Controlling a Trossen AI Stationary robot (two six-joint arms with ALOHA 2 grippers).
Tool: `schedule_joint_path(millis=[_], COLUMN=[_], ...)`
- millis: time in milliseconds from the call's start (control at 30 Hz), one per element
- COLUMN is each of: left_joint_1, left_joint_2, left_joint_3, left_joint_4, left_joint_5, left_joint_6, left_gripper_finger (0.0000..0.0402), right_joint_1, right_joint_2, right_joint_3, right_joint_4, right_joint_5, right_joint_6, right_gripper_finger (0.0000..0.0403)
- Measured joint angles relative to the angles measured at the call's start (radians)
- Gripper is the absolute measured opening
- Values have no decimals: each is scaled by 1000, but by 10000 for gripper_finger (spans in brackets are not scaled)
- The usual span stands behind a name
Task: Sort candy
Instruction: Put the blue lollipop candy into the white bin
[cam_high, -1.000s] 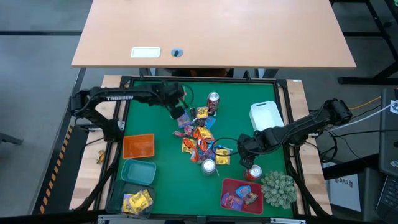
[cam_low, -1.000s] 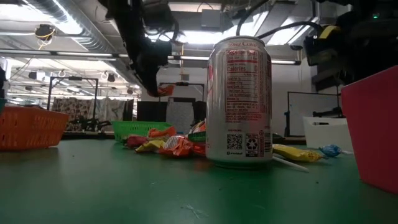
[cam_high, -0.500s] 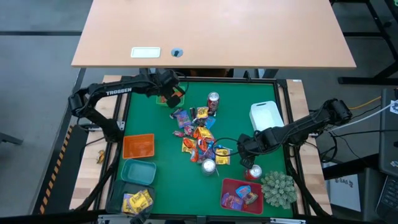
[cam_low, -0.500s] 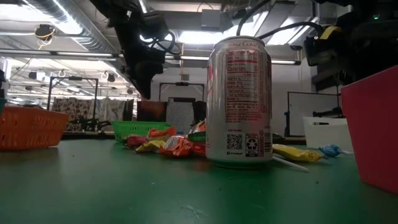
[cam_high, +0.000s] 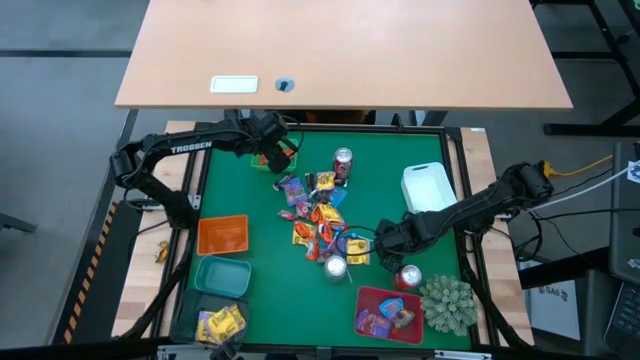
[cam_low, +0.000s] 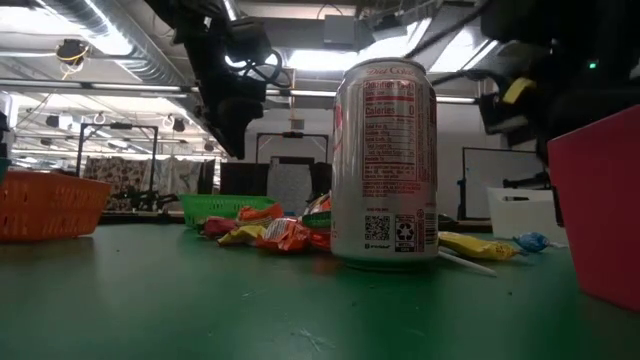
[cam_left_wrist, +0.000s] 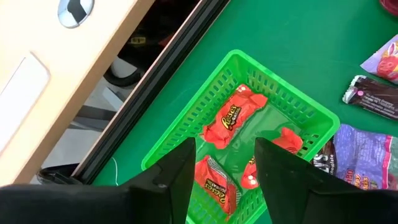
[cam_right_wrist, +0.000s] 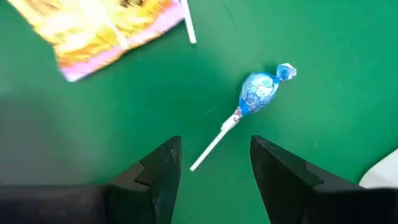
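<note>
The sorting looks roughly half done. The left hand (cam_left_wrist: 221, 171) hovers over the green basket (cam_left_wrist: 298, 102) at the far left edge of the table (cam_high: 240, 190), its fingers spread and empty. Inside the basket lie orange-red peanut-butter-cup packets (cam_left_wrist: 233, 115); three show, though the fingers may hide more. The right hand (cam_right_wrist: 211, 165) is low over the mat on the right side of the pile, fingers apart with nothing between them, pointing at a blue-wrapped lollipop (cam_right_wrist: 258, 93) that lies loose on the green cloth, near a yellow-and-pink packet (cam_right_wrist: 102, 31).

Already placed, in the overhead view: yellow sweets in the teal bin (cam_high: 222, 322) at the near left, and a few blue and dark pieces in the red bin (cam_high: 390, 312) at the near right. The orange bin (cam_high: 222, 233) and the second teal bin (cam_high: 222, 274) look empty.

Still to sort is the unsorted pile (cam_high: 318, 218) in the middle of the table, a mix of orange, yellow, purple and dark wrappers, perhaps a dozen or more; they overlap too much for a sure count.

Other things: three drink cans (cam_high: 342, 160), a white container (cam_high: 427, 184), and one spiky plant (cam_high: 446, 300) at the near right corner.
</note>
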Motion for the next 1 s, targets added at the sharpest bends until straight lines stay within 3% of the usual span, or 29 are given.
schedule_joint_path(millis=[367, 533, 800, 1000], left_joint_1=[0, 0, 0, -1], left_joint_2=[0, 0, 0, 0], left_joint_3=[0, 0, 0, 0], left_joint_4=[0, 0, 0, 1], left_joint_5=[19, 21, 22, 23], left_joint_6=[0, -5, -5, -4], left_gripper_finger=[155, 155, 155, 155], right_joint_1=[0, 0, 1, 0], right_joint_2=[105, 117, 119, 124], right_joint_3=[3, 4, 3, 35], right_joint_4=[8, 26, 35, 7], right_joint_5=[14, 6, -3, -2], right_joint_6=[1, 1, -1, -31], right_gripper_finger=[180, 129, 11, 24])
